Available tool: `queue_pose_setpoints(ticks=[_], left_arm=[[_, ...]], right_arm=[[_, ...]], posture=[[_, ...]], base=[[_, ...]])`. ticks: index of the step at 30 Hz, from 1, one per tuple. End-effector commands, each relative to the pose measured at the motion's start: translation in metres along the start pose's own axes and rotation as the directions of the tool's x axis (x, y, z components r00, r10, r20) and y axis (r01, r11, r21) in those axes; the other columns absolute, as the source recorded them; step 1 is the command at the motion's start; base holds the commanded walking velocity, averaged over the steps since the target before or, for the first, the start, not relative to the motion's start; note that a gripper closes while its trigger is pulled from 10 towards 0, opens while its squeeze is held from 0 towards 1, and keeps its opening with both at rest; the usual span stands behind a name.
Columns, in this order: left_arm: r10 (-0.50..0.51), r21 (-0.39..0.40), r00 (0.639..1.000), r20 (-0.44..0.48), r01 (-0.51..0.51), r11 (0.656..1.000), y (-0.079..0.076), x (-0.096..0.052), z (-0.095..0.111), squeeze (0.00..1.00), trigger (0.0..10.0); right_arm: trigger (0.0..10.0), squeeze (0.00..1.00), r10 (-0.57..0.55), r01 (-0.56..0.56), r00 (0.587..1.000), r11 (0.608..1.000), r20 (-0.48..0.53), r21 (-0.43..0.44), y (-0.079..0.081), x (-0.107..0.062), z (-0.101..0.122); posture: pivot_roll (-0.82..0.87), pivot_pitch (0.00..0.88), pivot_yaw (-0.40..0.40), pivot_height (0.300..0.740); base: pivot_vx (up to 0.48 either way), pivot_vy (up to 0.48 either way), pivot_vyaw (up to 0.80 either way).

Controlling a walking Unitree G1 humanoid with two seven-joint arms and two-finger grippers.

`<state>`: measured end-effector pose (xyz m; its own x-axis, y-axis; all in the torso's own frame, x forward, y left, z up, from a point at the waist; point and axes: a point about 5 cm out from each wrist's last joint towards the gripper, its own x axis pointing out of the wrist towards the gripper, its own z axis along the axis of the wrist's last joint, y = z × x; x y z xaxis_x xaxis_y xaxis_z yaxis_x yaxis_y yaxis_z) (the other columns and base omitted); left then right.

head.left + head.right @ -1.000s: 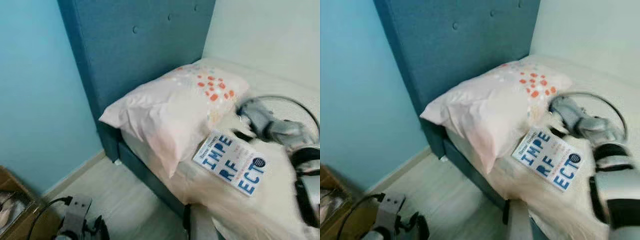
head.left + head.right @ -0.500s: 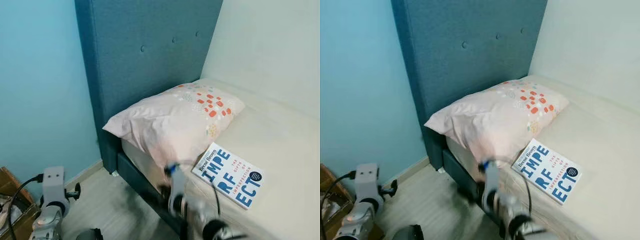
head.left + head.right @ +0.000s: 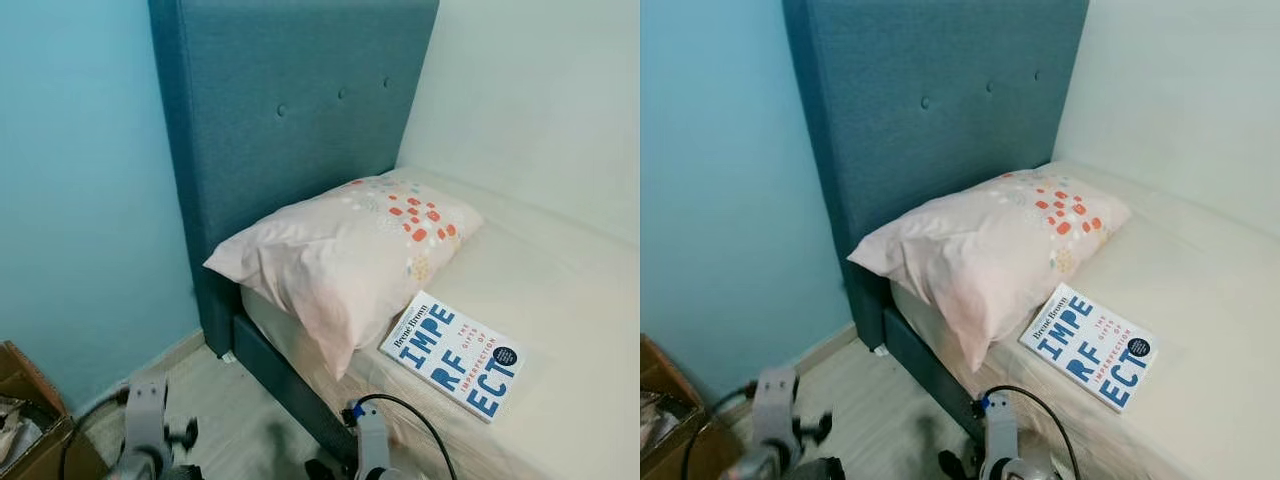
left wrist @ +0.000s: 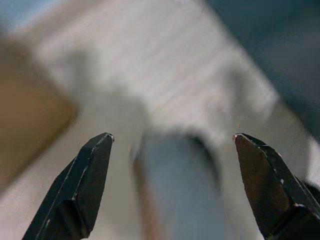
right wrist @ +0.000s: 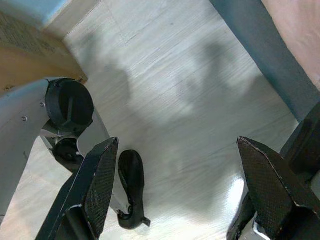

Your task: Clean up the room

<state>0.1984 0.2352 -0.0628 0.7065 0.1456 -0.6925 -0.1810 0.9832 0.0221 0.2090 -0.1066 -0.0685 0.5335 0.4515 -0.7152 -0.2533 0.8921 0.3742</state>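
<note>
Lowered since the earlier frame, both arms hang beside the bed (image 3: 560, 300); left gripper (image 4: 172, 187) and right gripper (image 5: 182, 187) gape empty. Book (image 3: 452, 353), just beside pillow (image 3: 340, 250), looks light, stiff: grasp its overhang-side edge.

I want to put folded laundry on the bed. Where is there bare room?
The mattress is bare between the pillow and the white wall, and beyond the book toward that wall. The near edge by the headboard is crowded: pillow and book lie close together there.
</note>
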Motion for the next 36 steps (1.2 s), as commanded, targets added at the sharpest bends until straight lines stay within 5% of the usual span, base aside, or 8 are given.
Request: queue_pose_setpoints(ticks=[1,15,36], left_arm=[[0.045,-0.047,0.997,-0.067,-0.048,0.998,0.009,-0.004,-0.015,0.00,10.0],[0.087,-0.090,0.988,-0.130,-0.099,0.991,0.017,-0.014,-0.039,0.00,10.0],[0.028,-0.082,0.998,-0.058,-0.033,0.996,0.001,-0.004,-0.016,0.00,10.0]], right_arm=[[10.0,0.00,-0.024,0.025,0.999,0.999,-0.035,0.024,-0.007,-0.004,-0.012],[10.0,0.00,0.076,-0.076,0.996,0.997,-0.050,0.009,0.006,-0.001,-0.016],[10.0,0.00,0.106,-0.106,0.992,0.994,-0.067,-0.001,0.006,-0.003,-0.019]], posture=[[0.10,0.000,-0.101,0.520],[0.11,0.000,-0.123,0.563],[0.10,0.000,-0.124,0.636]], base=[[0.000,0.000,0.00],[0.000,0.000,0.00],[0.000,0.000,0.00]])
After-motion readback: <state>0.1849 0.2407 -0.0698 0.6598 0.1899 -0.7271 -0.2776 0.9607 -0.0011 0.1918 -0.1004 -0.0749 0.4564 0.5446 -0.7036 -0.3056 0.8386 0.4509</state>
